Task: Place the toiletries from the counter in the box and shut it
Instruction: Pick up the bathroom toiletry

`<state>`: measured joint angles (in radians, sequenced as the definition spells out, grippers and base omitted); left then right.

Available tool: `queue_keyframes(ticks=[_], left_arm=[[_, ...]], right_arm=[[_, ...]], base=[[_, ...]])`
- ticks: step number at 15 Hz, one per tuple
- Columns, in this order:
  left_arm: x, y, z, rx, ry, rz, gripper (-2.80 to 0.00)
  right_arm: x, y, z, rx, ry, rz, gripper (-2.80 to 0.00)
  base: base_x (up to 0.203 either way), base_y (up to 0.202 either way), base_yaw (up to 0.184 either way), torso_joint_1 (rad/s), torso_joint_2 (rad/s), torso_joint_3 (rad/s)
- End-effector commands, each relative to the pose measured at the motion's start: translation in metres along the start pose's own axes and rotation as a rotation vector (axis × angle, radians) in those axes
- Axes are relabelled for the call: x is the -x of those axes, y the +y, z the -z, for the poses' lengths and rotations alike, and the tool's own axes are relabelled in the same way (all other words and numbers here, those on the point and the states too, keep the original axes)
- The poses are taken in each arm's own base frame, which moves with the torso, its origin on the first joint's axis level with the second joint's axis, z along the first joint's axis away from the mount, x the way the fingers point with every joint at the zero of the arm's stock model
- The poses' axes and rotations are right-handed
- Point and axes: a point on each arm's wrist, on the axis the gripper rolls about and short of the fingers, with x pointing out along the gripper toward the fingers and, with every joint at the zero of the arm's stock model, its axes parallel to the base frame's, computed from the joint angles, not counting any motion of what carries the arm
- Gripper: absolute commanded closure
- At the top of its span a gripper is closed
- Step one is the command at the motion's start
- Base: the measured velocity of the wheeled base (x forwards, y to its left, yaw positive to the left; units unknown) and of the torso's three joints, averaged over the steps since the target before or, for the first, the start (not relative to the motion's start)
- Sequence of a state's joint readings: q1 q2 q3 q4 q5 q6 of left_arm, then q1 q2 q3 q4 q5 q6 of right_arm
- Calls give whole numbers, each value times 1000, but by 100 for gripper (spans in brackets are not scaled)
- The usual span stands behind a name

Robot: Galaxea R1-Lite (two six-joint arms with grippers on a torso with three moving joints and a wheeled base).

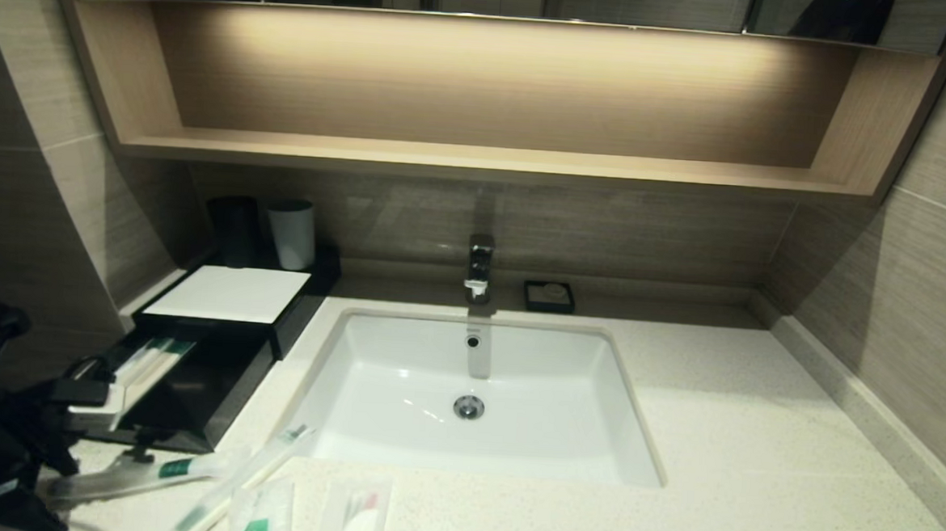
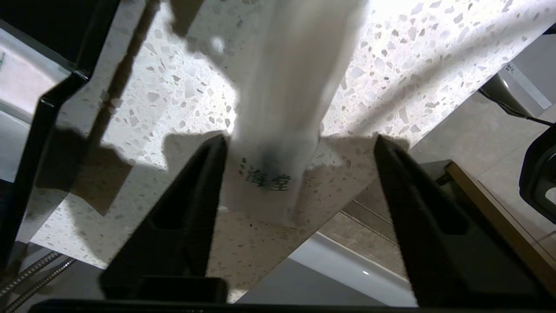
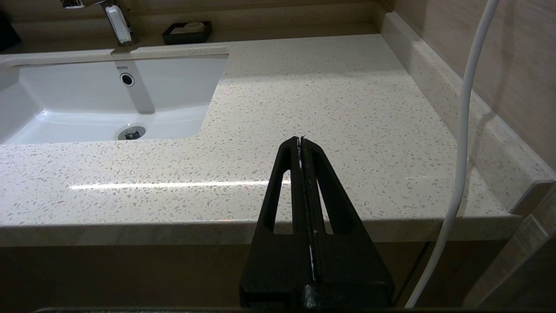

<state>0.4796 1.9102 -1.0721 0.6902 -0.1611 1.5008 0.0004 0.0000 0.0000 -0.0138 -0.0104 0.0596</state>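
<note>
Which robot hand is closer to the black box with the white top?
The left. The left gripper hovers open over a clear-wrapped packet beside the low black box with a flat white top. The right gripper is shut, far across the speckled cream counter.

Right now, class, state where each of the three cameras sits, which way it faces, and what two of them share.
Head view: high, facing down at the sink and open box; left arm shows.
Left wrist view: behind the open left gripper, over a toothbrush packet on the counter.
Right wrist view: behind the shut right gripper, off the counter's front edge.
Head and right wrist views share the sink.
</note>
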Motion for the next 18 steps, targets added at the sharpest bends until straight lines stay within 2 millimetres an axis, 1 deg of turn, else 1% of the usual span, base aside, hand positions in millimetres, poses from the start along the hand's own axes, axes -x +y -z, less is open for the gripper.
queue_keyframes(ticks=[1,6,9,12,13,14,16,18], left_arm=[[0,-1,1,-7,7,6,0],[1,-1,1,-9,13,10,0],[8,-8,-1,-24,14,50,0],[32,-29,-5,-49,-1,75,0],[45,-39,-10,-62,-28,90,0],[58,-44,-14,-67,-65,87,0],[84,-49,-23,-69,-139,26,0],[97,-46,-29,17,-218,-15,0]], right_arm=[[0,0,0,0,0,-1,0],[0,0,0,0,2,1,0],[0,0,0,0,0,-1,0],[0,0,0,0,0,1,0],[0,0,0,0,1,0,0],[0,0,0,0,-1,1,0],[0,0,0,0,1,-1,0],[0,0,0,0,1,0,0]], base=[[0,0,0,0,0,0],[0,0,0,0,0,0],[0,0,0,0,0,0],[0,0,0,0,0,0],[0,0,0,0,0,0],[0,0,0,0,0,0],[0,0,0,0,0,0],[0,0,0,0,0,0]])
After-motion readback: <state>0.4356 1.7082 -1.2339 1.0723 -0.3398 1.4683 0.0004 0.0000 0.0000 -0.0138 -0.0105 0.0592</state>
